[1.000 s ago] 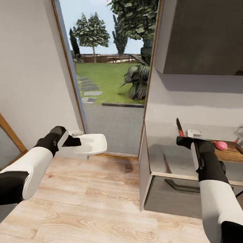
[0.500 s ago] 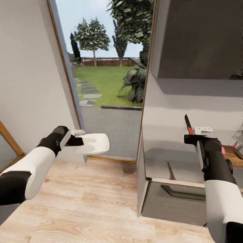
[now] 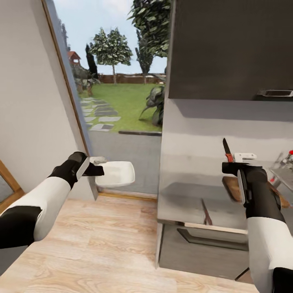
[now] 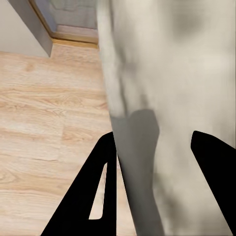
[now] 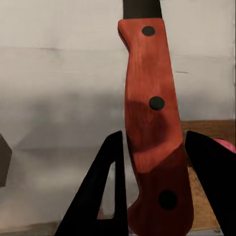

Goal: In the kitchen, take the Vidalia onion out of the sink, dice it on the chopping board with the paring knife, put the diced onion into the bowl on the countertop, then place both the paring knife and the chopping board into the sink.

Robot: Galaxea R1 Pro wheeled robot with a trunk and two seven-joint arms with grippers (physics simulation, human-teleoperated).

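My left gripper [image 3: 99,170] is shut on the rim of the white bowl [image 3: 117,173], held level over the wood floor beside the doorway. The bowl's pale wall [image 4: 162,98] lies between the fingers [image 4: 98,196]. My right gripper [image 3: 235,164] is shut on the red handle of the paring knife [image 3: 228,154], blade pointing up, above the grey countertop [image 3: 187,195]. The handle [image 5: 152,123] fills the gap between the fingers. Behind my right arm lies the brown chopping board [image 3: 231,187], partly hidden. A pink sliver of the Vidalia onion [image 5: 225,145] sits on the board [image 5: 209,126].
A glossy black upper cabinet [image 3: 228,49] hangs over the counter. A chrome tap with a red knob [image 3: 289,154] stands at the right edge. Below the counter is a drawer with a dark handle [image 3: 207,238]. An open doorway [image 3: 118,106] leads to a garden; pale wood floor [image 3: 101,244] lies ahead.
The camera has swung, so the counter and cabinet sit further left and the board shows more. The right gripper rose slightly with the knife. Both grips are unchanged.
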